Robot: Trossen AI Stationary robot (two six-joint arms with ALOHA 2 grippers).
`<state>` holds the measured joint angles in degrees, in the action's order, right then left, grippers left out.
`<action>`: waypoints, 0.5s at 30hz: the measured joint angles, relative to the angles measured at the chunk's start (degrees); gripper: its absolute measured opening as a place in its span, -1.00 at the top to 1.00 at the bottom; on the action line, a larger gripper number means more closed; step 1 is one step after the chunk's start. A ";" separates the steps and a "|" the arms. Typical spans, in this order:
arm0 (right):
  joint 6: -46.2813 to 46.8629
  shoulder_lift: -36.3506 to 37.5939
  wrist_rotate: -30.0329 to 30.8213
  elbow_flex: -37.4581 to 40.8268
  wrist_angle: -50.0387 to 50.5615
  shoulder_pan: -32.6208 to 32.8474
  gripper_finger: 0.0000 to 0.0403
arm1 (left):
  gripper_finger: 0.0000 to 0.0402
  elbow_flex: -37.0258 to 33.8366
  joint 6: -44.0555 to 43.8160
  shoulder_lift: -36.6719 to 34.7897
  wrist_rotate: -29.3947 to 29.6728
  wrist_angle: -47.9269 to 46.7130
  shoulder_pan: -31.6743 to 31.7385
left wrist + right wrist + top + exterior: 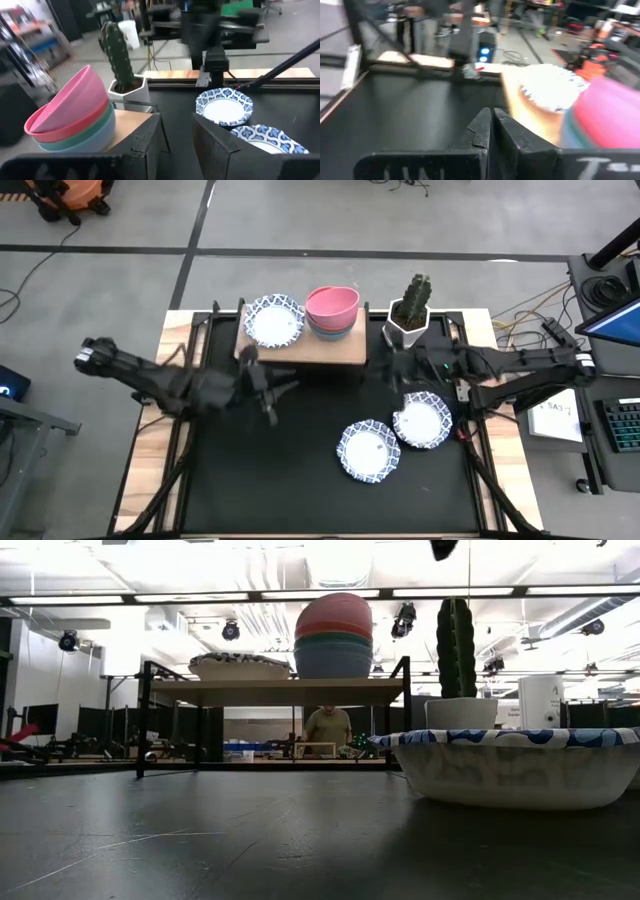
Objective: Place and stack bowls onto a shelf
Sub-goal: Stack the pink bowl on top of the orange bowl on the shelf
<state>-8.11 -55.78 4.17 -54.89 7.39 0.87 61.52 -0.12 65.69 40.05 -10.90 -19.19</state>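
Nearest to us sit two shallow white bowls with blue patterned rims on the black tabletop (260, 480): one (370, 451) toward the front, the other (424, 421) touching it, just below the right pincer (398, 372). That pincer is clenched on nothing, its fingers (492, 131) pressed together, hovering beside the white faceted pot with a green cactus (410, 312). The right arm reaches in from the table's right edge, bent at the elbow.

The left pincer (272, 392) stands parted with nothing between its fingers (150, 140), just in front of the low light-wood shelf (345, 350). The left arm stretches in from the left, low over the table, blurred along its length.

Beyond the left pincer, on the shelf, a third patterned white bowl (274, 320) rests at the left end; next to it stands a stack of plain bowls (332, 310), pink on top with green and blue beneath. How many bowls it holds we cannot tell.

In the low view the near patterned bowl is cut off at the right edge, and a person (328, 730) shows under the shelf, far behind.
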 joint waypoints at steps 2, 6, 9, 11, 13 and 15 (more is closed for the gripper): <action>0.00 -2.86 -0.09 -3.37 0.02 -3.05 0.95 | 0.54 -2.67 0.57 -0.15 4.88 3.00 -4.20; -2.28 -9.30 -1.04 -11.40 3.56 -8.68 0.96 | 0.54 -5.76 0.46 0.09 10.06 4.83 -9.74; -4.89 -14.14 -1.20 -19.06 9.04 -12.77 0.96 | 0.54 -6.60 -0.63 0.72 10.50 4.83 -11.84; -5.93 -17.09 -1.25 -23.95 12.28 -15.75 0.96 | 0.54 -6.75 -1.00 1.16 10.58 4.91 -12.58; -6.47 -19.90 -1.47 -27.96 13.32 -18.36 0.96 | 0.54 -6.80 -1.03 1.48 10.61 4.86 -13.05; -6.72 -22.27 -1.49 -30.87 13.56 -20.54 0.96 | 0.54 -6.82 -1.04 1.69 10.59 4.81 -13.12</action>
<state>-14.83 -78.05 2.68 -85.76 20.95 -19.67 54.69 -1.16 67.38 50.64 -6.09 -32.32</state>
